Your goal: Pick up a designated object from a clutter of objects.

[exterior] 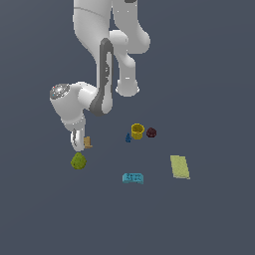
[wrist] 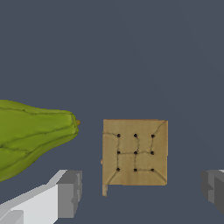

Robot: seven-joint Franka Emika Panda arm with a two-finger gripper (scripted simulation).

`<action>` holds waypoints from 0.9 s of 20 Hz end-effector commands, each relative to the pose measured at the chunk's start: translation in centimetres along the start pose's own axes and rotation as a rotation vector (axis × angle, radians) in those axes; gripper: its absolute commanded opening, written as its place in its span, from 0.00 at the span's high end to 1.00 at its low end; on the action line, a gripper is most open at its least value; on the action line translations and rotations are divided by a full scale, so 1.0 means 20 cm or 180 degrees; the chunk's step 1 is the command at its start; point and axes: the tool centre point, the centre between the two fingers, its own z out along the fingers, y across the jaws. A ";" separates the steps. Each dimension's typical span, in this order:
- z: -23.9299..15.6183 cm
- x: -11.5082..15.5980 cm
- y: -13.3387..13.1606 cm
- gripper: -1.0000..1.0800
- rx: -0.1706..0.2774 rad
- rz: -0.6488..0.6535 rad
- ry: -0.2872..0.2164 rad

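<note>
The designated object is a small tan block point(wrist: 134, 152) with dark dots and faint lines on its top face. It lies on the floor, and both grey fingertips point(wrist: 70, 192) stand clear of its sides. My gripper point(wrist: 140, 190) is open and straddles the block with a gap on each side. In the exterior view my gripper point(exterior: 79, 145) hangs low at the left, and the tan block point(exterior: 88, 142) peeks out beside one finger. The rest of the clutter of objects lies around it.
An olive-green lump point(exterior: 78, 161) point(wrist: 30, 135) lies close beside the gripper. Toward the exterior view's right sit a yellow cup point(exterior: 137, 131), a dark red ball point(exterior: 151, 132) and a tiny blue piece point(exterior: 128, 138). A cyan block point(exterior: 133, 178) and a yellow-green slab point(exterior: 180, 166) lie nearer the front.
</note>
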 end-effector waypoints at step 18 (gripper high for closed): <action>0.25 0.00 0.01 1.00 0.0000 0.0022 0.0002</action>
